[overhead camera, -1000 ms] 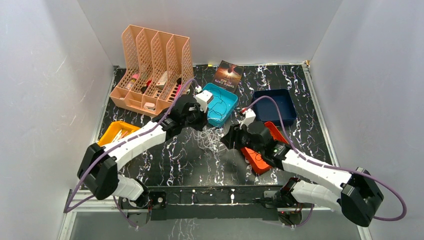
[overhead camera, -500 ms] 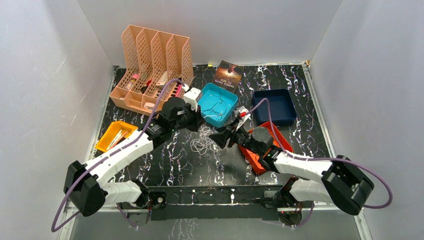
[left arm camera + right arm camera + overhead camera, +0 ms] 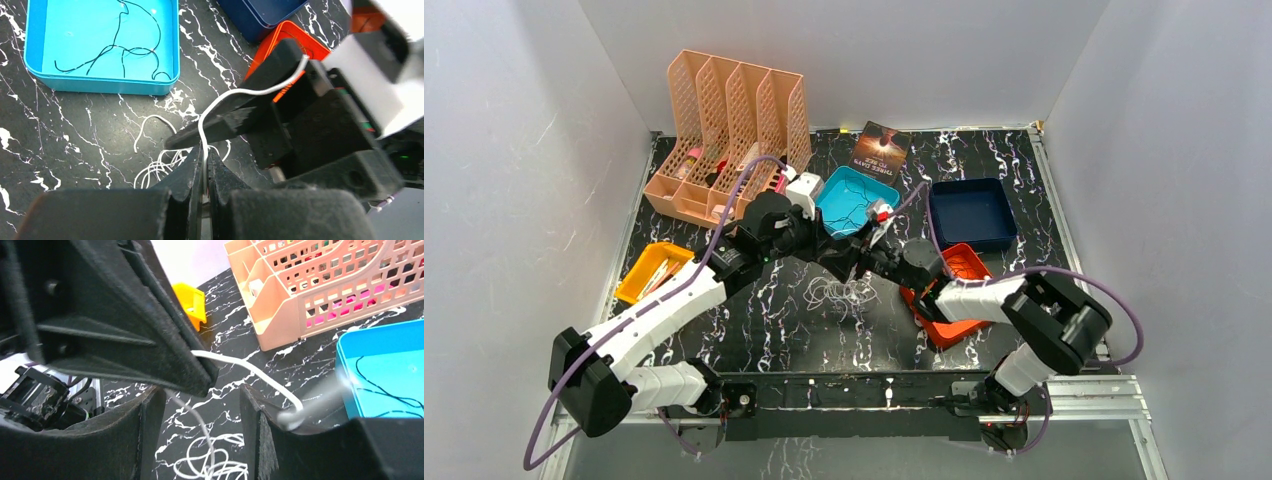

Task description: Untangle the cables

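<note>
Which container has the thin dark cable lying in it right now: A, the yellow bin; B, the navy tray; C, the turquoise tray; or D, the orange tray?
C: the left wrist view shows the dark cable curled loosely on the floor of the turquoise tray.

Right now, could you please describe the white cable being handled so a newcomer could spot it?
Start at the turquoise tray. Beside it lies a white tangle; one white cable rises from it, the only one pinched in the left end effector.
</note>
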Controlling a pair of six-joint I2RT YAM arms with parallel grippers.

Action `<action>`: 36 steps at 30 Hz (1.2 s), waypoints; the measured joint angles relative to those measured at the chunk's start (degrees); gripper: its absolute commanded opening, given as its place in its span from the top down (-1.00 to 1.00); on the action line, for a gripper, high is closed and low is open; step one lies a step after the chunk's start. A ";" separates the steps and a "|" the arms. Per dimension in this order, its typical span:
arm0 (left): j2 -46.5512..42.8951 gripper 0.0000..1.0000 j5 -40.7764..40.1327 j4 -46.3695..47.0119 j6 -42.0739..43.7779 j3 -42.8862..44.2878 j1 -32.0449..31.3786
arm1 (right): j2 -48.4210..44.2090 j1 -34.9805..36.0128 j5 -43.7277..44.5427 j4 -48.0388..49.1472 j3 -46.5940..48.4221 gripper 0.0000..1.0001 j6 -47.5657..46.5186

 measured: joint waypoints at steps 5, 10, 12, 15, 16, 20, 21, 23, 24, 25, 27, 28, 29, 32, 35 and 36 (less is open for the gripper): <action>-0.24 1.00 0.39 -1.73 -0.59 2.60 0.00 | 5.57 0.00 -1.33 2.56 3.10 -0.19 0.59; -2.23 1.00 -1.07 -3.48 -1.03 5.49 0.00 | 8.79 0.00 -3.02 1.99 3.32 -0.08 2.64; -3.65 1.00 -2.64 -3.87 -1.03 6.60 0.00 | 9.38 0.00 -3.54 1.84 3.21 -0.04 3.50; -5.46 1.00 -5.25 -4.87 -1.03 8.09 0.00 | 9.81 0.04 -4.04 1.79 2.47 -0.02 4.72; -5.95 1.00 -6.25 -5.53 -1.01 8.98 0.00 | 9.94 0.07 -4.15 1.79 1.99 -0.01 5.01; -6.58 1.00 -9.09 -7.15 -0.66 13.09 0.00 | 10.97 0.37 -4.20 1.73 0.20 0.00 6.34; -6.62 1.00 -9.90 -7.89 -0.39 14.49 0.00 | 11.37 0.57 -4.17 1.77 -0.33 0.00 6.58; -6.60 1.00 -11.19 -9.22 0.22 17.00 0.00 | 12.09 1.09 -4.24 1.81 -1.29 0.00 7.26; -6.60 1.00 -11.87 -9.92 0.59 18.45 0.00 | 12.46 1.40 -4.24 2.01 -1.81 0.00 7.56; -6.60 1.00 -12.57 -10.36 1.03 19.82 0.00 | 12.79 1.70 -4.28 2.19 -2.23 0.00 7.78; -6.58 1.00 -13.84 -11.28 1.90 23.17 0.00 | 13.79 2.25 -4.33 2.64 -2.89 0.00 8.26; -6.54 1.00 -14.34 -11.61 2.32 24.57 0.00 | 14.43 2.49 -4.33 2.91 -2.93 0.00 8.55; -6.45 1.00 -14.82 -11.87 2.82 26.21 0.00 | 15.28 2.75 -4.35 3.08 -2.93 0.00 8.90; -5.92 1.00 -15.82 -12.26 4.09 30.25 0.00 | 16.79 3.19 -4.39 3.15 -2.99 0.00 9.27; -4.63 1.00 -16.39 -12.87 5.49 34.21 0.00 | 17.81 3.58 -4.48 4.04 -2.99 0.01 9.51; -4.09 1.00 -16.50 -13.00 5.86 35.36 0.00 | 18.14 3.67 -4.52 4.31 -2.99 0.01 9.55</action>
